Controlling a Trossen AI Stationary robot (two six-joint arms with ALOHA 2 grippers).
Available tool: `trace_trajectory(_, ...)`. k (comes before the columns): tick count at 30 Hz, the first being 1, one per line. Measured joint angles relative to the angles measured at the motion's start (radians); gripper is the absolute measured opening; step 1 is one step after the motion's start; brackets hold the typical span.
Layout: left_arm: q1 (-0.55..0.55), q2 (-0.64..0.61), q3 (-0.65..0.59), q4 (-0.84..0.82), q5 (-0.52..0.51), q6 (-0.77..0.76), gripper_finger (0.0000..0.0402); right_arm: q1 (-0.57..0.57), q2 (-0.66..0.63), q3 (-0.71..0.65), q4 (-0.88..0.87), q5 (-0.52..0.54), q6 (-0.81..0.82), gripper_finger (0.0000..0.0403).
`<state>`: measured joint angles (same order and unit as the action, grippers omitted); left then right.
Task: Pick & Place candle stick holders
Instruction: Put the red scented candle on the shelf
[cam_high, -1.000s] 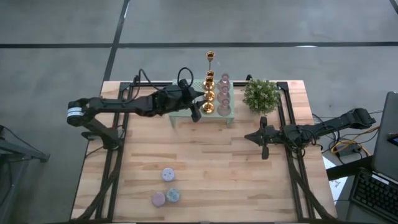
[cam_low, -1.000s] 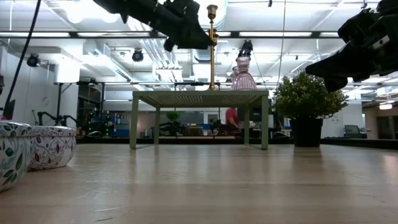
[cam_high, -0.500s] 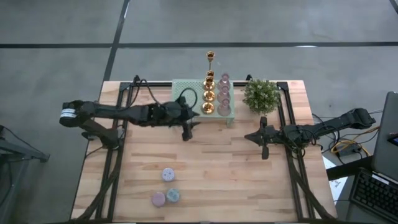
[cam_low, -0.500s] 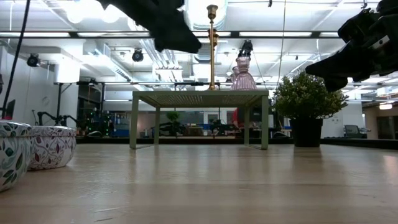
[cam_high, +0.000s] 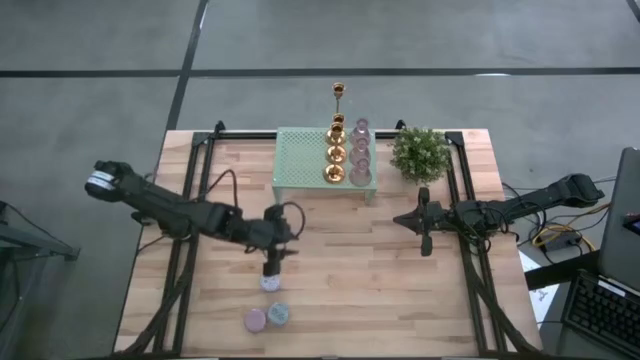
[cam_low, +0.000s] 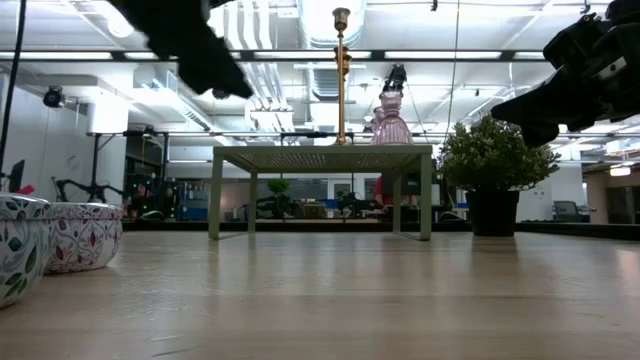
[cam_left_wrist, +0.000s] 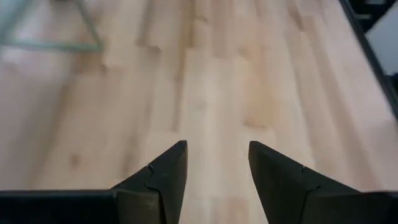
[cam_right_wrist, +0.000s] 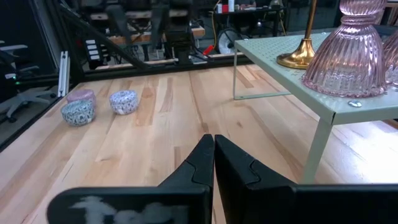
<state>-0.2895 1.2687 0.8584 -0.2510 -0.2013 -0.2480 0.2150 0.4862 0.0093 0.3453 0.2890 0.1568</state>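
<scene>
Gold holders and pink glass holders stand in two rows on the mint-green stand; the tall thin gold one stands at its far end. Three squat pastel holders rest on the table near its front edge. My left gripper is open and empty, just on the far side of the nearest pastel holder, above bare wood. My right gripper is shut and empty, right of the stand, raised above the table.
A small bushy green plant in a dark pot stands right of the stand. Black frame rails run along both table sides. Bare wood lies between the stand and the pastel holders.
My left gripper has drawn away from the stand's gold holders and gone toward the table's near edge and a little left, ending close to the pastel holders. The holders on the stand have stayed in place.
</scene>
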Motion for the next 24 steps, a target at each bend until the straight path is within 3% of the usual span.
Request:
trace_trajectory(7, -0.047, -0.002, -0.027, 0.009, 0.001, -0.132, 0.0199, 0.0, 0.0, 0.0, 0.0, 0.0, 0.0, 0.0008)
trace_trajectory(15, -0.03, 0.006, -0.056, 0.085, -0.08, -0.122, 0.0207, 0.0, 0.0, 0.0, 0.0, 0.0, 0.0, 0.0008)
trace_trajectory(19, -0.047, 0.006, -0.061, 0.081, -0.076, -0.129, 0.0244, 0.0, 0.0, 0.0, 0.0, 0.0, 0.0, 0.0008)
trace_trajectory(24, -0.05, 0.021, -0.062, 0.032, -0.055, -0.143, 0.032, 0.0, 0.0, 0.0, 0.0, 0.0, 0.0, 0.0008)
